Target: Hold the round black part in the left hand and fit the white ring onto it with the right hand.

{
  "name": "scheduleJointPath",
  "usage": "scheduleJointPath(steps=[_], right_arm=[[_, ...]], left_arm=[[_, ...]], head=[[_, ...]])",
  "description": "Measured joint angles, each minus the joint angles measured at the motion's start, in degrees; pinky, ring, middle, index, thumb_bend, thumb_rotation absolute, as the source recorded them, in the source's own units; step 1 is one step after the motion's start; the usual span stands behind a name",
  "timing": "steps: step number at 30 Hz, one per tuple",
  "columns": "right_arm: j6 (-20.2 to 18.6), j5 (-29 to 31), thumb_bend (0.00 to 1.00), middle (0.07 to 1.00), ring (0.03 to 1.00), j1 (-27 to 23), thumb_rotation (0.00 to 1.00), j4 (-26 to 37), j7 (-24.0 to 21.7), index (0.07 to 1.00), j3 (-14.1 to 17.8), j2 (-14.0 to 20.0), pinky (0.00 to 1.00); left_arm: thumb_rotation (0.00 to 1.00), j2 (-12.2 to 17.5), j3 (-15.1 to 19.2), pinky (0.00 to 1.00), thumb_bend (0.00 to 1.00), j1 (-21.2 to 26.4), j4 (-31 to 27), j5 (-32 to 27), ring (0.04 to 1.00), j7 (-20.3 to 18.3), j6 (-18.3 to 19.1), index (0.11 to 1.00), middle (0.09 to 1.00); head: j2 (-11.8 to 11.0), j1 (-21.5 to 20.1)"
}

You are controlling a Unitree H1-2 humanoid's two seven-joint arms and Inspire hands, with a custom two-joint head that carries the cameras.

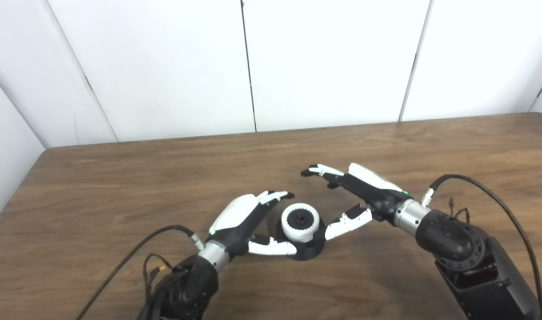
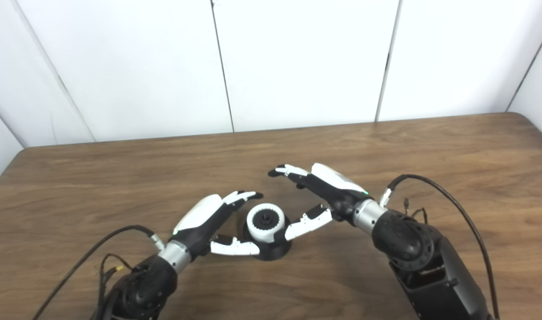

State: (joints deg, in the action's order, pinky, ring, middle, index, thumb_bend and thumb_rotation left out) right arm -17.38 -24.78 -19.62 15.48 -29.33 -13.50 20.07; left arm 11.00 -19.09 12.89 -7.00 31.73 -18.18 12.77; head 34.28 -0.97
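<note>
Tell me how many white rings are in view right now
1. The white ring sits on top of the round black part near the table's front middle, between the left hand and right hand, both open. None other shows.

No text, label, brand, number or sign can be read anywhere in either view. The glossy white-and-black left hand (image 1: 244,220), at 9 o'clock of the centre, and the matching right hand (image 1: 355,191), at 3 o'clock, show only a tiny green dot each, possibly an indicator light rather than a mark.
</note>
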Motion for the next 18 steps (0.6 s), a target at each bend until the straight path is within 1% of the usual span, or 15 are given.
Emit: scheduleJointPath(steps=[3, 6, 7, 8, 9, 10, 11, 12, 14, 16, 17, 18], right_arm=[[-0.2, 1.6, 1.0, 0.963, 0.959, 1.6, 0.54, 0.0, 0.8, 0.912, 1.4, -0.1, 0.89], [-0.1, 4.2, 1.0, 0.951, 0.941, 2.9, 0.54, -0.2, 2.0, 0.897, 3.4, -0.8, 0.87], [0.0, 5.4, 1.0, 0.945, 0.936, 3.5, 0.56, -0.5, 3.0, 0.889, 4.5, -1.3, 0.86], [0.1, 5.9, 1.0, 0.944, 0.936, 3.9, 0.57, -0.6, 3.6, 0.889, 5.4, -1.6, 0.86], [0.1, 6.5, 1.0, 0.945, 0.941, 4.4, 0.59, -0.6, 4.3, 0.891, 6.1, -1.8, 0.88], [0.1, 7.0, 0.98, 0.946, 0.945, 4.8, 0.62, -0.6, 5.2, 0.894, 6.7, -2.0, 0.89], [0.1, 7.5, 0.95, 0.945, 0.949, 5.4, 0.66, -0.6, 6.0, 0.897, 7.3, -2.4, 0.9], [0.1, 8.0, 0.88, 0.945, 0.95, 5.9, 0.7, -0.6, 6.8, 0.902, 7.8, -2.7, 0.91], [0.1, 9.0, 0.79, 0.946, 0.946, 7.3, 0.77, -0.5, 8.5, 0.904, 8.8, -3.8, 0.9], [-0.2, 9.9, 0.72, 0.952, 0.945, 8.5, 0.85, -0.4, 9.8, 0.905, 9.6, -5.0, 0.9], [-0.8, 10.2, 0.71, 0.953, 0.944, 9.1, 0.87, 0.0, 10.4, 0.905, 10.0, -5.9, 0.9], [-1.5, 10.7, 0.59, 0.947, 0.92, 10.0, 0.89, 0.5, 11.3, 0.908, 10.7, -7.1, 0.87]], left_arm=[[0.62, 0.0, 1.7, 0.82, 1.0, -0.9, -0.8, -2.8, 0.933, -0.3, 0.2, 0.954, 0.934], [0.67, 0.1, 3.4, 0.84, 1.0, -1.7, -1.7, -5.6, 0.931, -0.9, 1.0, 0.965, 0.94], [0.72, 0.2, 4.0, 0.86, 0.98, -2.2, -2.2, -6.6, 0.927, -1.1, 1.2, 0.967, 0.939], [0.72, 0.2, 4.5, 0.86, 0.98, -2.6, -2.7, -7.6, 0.927, -1.0, 1.2, 0.967, 0.939], [0.76, 0.2, 5.2, 0.88, 0.95, -3.1, -2.9, -8.6, 0.93, -0.8, 1.2, 0.97, 0.944], [0.8, 0.0, 6.2, 0.87, 0.92, -3.9, -3.1, -9.7, 0.929, -0.5, 1.1, 0.969, 0.946], [0.83, -0.2, 7.1, 0.87, 0.9, -4.6, -3.3, -10.6, 0.929, 0.0, 1.0, 0.967, 0.948], [0.88, -0.4, 7.6, 0.89, 0.85, -5.0, -3.3, -11.1, 0.938, 0.5, 0.9, 0.965, 0.955], [0.95, -1.8, 9.3, 0.91, 0.78, -6.7, -3.6, -12.3, 0.953, 2.4, 0.6, 0.965, 0.964], [0.99, -3.4, 10.6, 0.92, 0.73, -7.6, -3.6, -13.0, 0.961, 4.0, 0.5, 0.97, 0.968], [0.99, -4.3, 11.7, 0.93, 0.72, -8.2, -3.6, -14.0, 0.963, 4.9, 0.4, 0.972, 0.969], [0.98, -5.3, 13.1, 0.95, 0.67, -9.0, -3.5, -15.0, 0.968, 6.4, 0.4, 0.976, 0.974]], head=[[0.0, -0.2], [-0.1, -0.2], [-0.1, -0.3], [-0.1, -0.3], [0.0, -0.4], [0.0, -0.5], [0.0, -0.6], [0.0, -0.6], [0.0, -0.8], [-0.1, -1.0], [-0.1, -1.0], [0.1, -1.1]])
